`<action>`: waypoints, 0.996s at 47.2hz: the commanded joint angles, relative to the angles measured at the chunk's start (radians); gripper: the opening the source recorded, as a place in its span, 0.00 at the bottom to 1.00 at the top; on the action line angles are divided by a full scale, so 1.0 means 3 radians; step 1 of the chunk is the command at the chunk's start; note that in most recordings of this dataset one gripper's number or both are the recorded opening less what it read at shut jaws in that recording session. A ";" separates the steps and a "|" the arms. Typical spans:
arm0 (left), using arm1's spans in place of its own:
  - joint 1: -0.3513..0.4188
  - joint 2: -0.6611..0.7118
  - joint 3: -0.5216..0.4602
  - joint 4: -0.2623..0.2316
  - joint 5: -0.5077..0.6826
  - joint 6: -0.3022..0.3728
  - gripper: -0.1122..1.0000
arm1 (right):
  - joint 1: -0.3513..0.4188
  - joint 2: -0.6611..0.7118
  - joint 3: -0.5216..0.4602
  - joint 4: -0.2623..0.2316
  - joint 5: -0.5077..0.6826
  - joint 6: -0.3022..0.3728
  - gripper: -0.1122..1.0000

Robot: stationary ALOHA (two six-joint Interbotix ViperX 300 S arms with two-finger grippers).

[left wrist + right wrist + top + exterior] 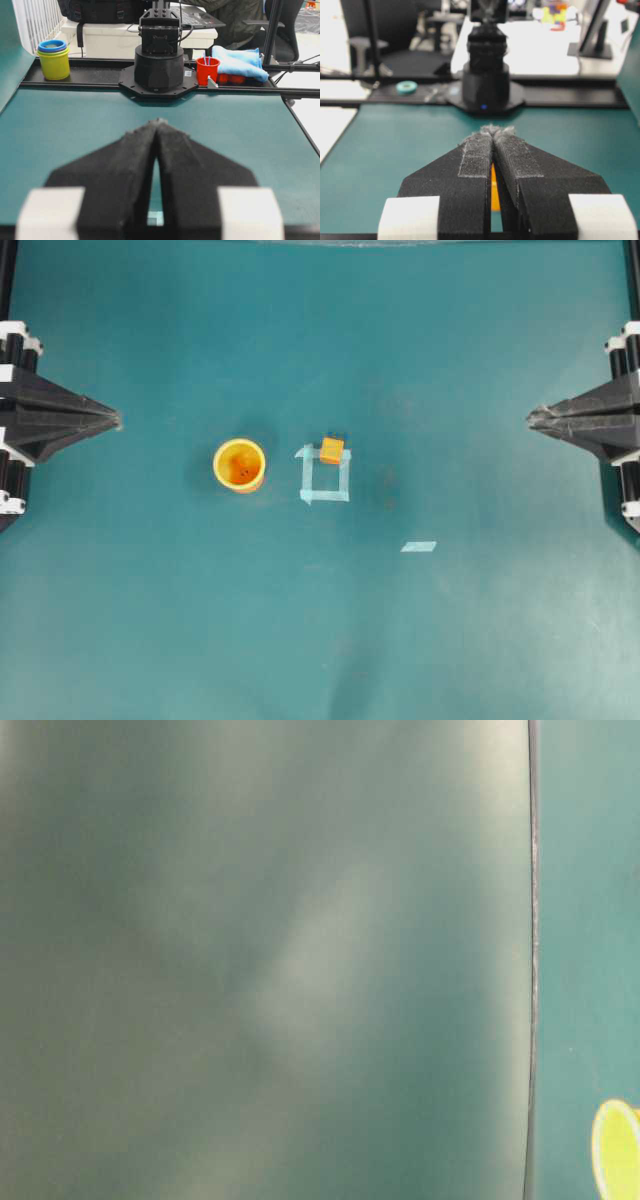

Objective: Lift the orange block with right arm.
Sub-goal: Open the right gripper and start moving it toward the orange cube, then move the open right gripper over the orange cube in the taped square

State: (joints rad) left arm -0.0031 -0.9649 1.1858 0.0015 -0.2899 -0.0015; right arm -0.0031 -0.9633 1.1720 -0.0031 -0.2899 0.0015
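The orange block (332,449) is a tiny cube on the far edge of a pale tape square (325,476) at mid-table. My right gripper (530,419) is a black wedge at the right edge, shut and empty, far from the block. In the right wrist view its jaws (493,131) meet at the tips, and an orange sliver (494,192) shows through the slit behind them. I cannot tell whether that is block or cup. My left gripper (115,421) is shut and empty at the left edge; its jaws (158,122) meet too. No lattice gripper with teal patches is in view.
A round orange-yellow cup (239,465) stands left of the tape square. A loose tape strip (419,546) lies to the right front. Each wrist view shows the opposite arm's base (159,60) (486,80) at the far table edge. The table-level view is blurred, with a yellow rim (617,1150).
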 commanded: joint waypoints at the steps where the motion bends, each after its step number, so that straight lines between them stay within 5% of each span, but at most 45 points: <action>1: 0.0005 0.0026 -0.0123 0.0026 0.0082 0.0041 0.10 | 0.0005 0.0041 -0.0087 0.0010 -0.0005 0.0036 0.10; 17: 0.0005 0.0026 -0.0179 0.0026 0.0164 0.0036 0.10 | 0.0005 0.0419 -0.0624 0.0010 0.0956 0.0036 0.10; 35: 0.0000 0.0026 -0.0184 0.0026 0.0164 0.0036 0.10 | 0.0005 0.0905 -0.1099 0.0005 0.1181 0.0036 0.11; 47: 0.0005 0.0026 -0.0184 0.0026 0.0159 0.0036 0.10 | 0.0005 0.1171 -0.1309 0.0000 0.1181 0.0031 0.41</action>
State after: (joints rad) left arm -0.0031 -0.9649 1.1597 0.0061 -0.2362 0.0077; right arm -0.0031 -0.6274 0.8222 -0.0031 0.0690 0.0123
